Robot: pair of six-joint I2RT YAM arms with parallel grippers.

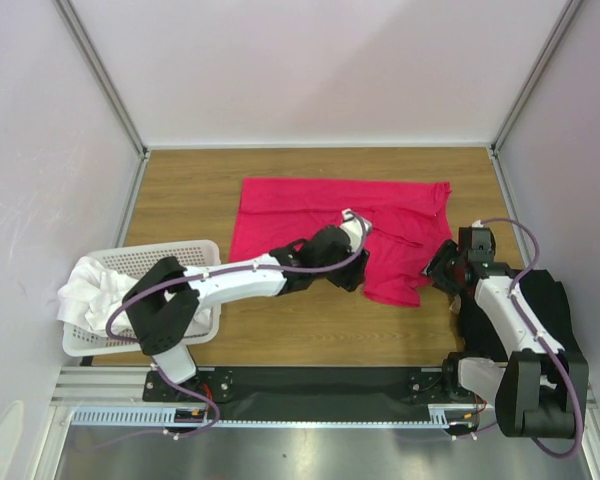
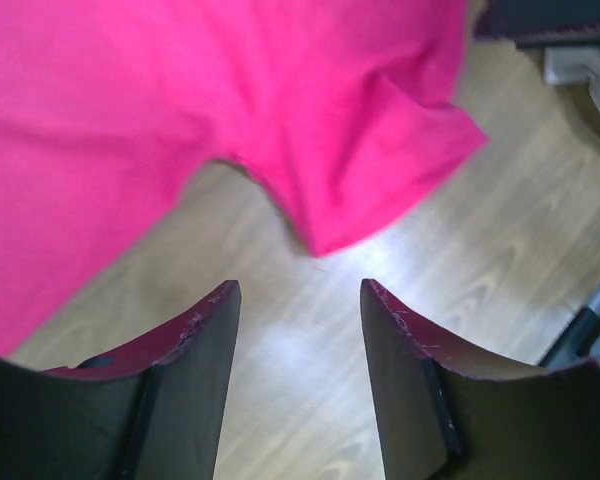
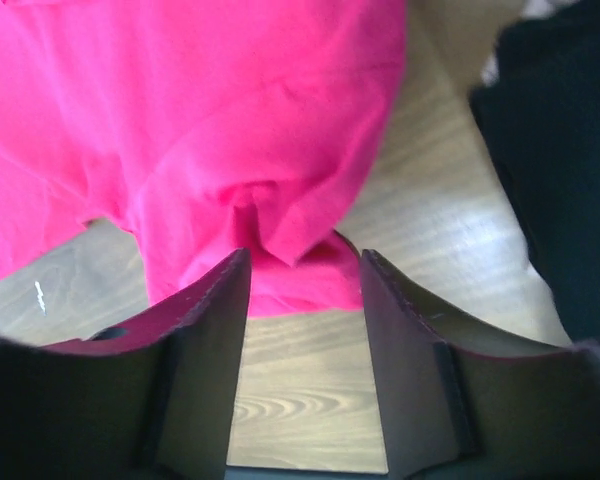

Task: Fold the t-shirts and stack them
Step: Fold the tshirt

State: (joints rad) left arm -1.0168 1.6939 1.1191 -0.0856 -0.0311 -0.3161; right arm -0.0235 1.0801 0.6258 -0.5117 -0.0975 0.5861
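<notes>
**Q:** What lies nearest the lens?
**A:** In each wrist view, the dark fingers (image 2: 180, 390). The left gripper (image 2: 298, 290) is spread over bare surface (image 2: 520, 260) and holds nothing. The right gripper (image 3: 303, 258) is spread too, with the pink hem lying loose at its tips.

**Q:** How far along is the task?
**A:** Early, by my reading. The crimson t-shirt (image 1: 290, 205) lies mid-frame, partly folded. The black t-shirt (image 1: 560, 300) lies lower right; whether it is folded I cannot tell. The white t-shirts (image 1: 85, 290) wait in the basket (image 1: 185, 248), lower left.

**Q:** Is there room to move?
**A:** There is bare wood above and left of the crimson shirt. Walls close in on three sides.
</notes>
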